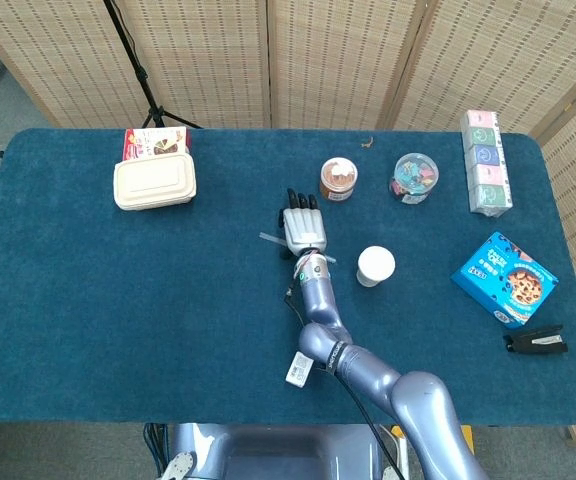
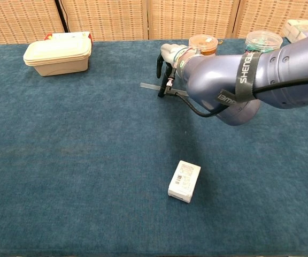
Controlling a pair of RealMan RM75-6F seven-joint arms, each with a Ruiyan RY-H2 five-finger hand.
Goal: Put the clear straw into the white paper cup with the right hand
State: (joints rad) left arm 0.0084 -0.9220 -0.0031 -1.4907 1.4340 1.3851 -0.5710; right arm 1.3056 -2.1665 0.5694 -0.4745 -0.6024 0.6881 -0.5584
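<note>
Far left on the blue table (image 1: 88, 290), a cream takeout container (image 1: 154, 183) is parked in front of a red-and-white snack box (image 1: 152, 141); nothing much is seen around it.

Toward the middle, the clear straw (image 1: 271, 238) is laid flat on the cloth, running from upper left down to the right; both its ends are seen poking out in the head view, the middle being covered by the right hand (image 1: 303, 229). In the chest view the same straw (image 2: 149, 85) is seen lying under the dark fingertips (image 2: 160, 64), which are pointed down right over it, the right hand (image 2: 171, 58) being set directly above the straw's middle stretch. Whether the straw is actually pinched can't be told; the fingers look fairly straight and only slightly spread, and no lift off the table is visible. Nearer the front edge a small white box (image 2: 184, 181) is left well apart from everything.

Just right of the hand, the white paper cup (image 1: 375, 265) is stood upright, near the straw's right end but not touching it. Behind it a brown-lidded tub (image 1: 337, 179) and a clear jar of colourful bits (image 1: 411, 177) are lined up; further right a stack of pastel boxes (image 1: 486, 162), a blue cookie box (image 1: 504, 279) and a black stapler (image 1: 536, 341) are found. The left hand isn't seen in either view.
</note>
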